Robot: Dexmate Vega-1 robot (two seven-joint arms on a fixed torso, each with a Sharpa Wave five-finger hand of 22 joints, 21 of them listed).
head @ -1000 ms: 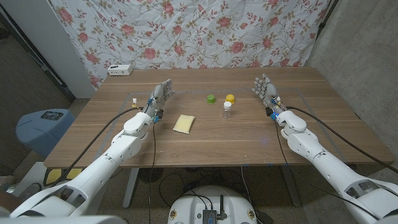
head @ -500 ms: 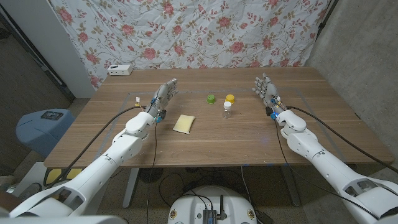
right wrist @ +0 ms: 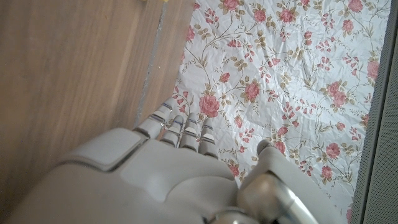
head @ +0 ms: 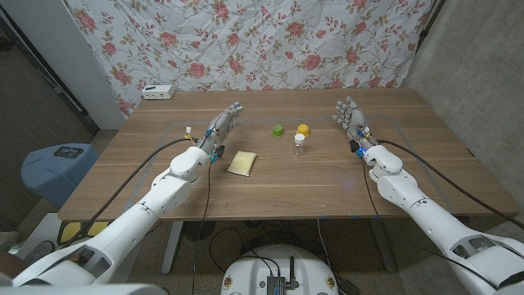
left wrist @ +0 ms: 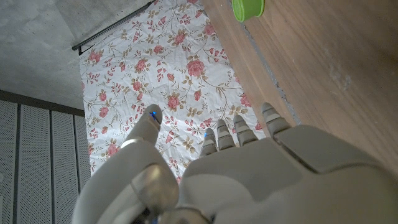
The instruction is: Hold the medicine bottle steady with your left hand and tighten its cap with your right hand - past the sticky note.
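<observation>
A small clear medicine bottle [head: 300,145] with a white cap stands upright mid-table, right of a pale yellow sticky note [head: 242,161]. My left hand [head: 221,128] hovers open left of the note, fingers stretched toward the table's middle, holding nothing. My right hand [head: 350,117] stands open at the right, fingers up, a hand's width from the bottle. In the left wrist view my left hand [left wrist: 249,174] points its fingers at the floral cloth, with a green cap [left wrist: 247,9] beyond them. The right wrist view has my right hand [right wrist: 155,168] with straight, empty fingers.
A green cap [head: 278,129] and a yellow cap [head: 303,129] lie just behind the bottle. A white box [head: 158,91] sits at the table's far left corner. A floral cloth [head: 270,41] hangs behind the table [head: 270,197]. A blue stool [head: 51,168] stands left of it.
My left hand has moved right and slightly forward, toward the sticky note and the caps. My right hand and the bottle have stayed put.
</observation>
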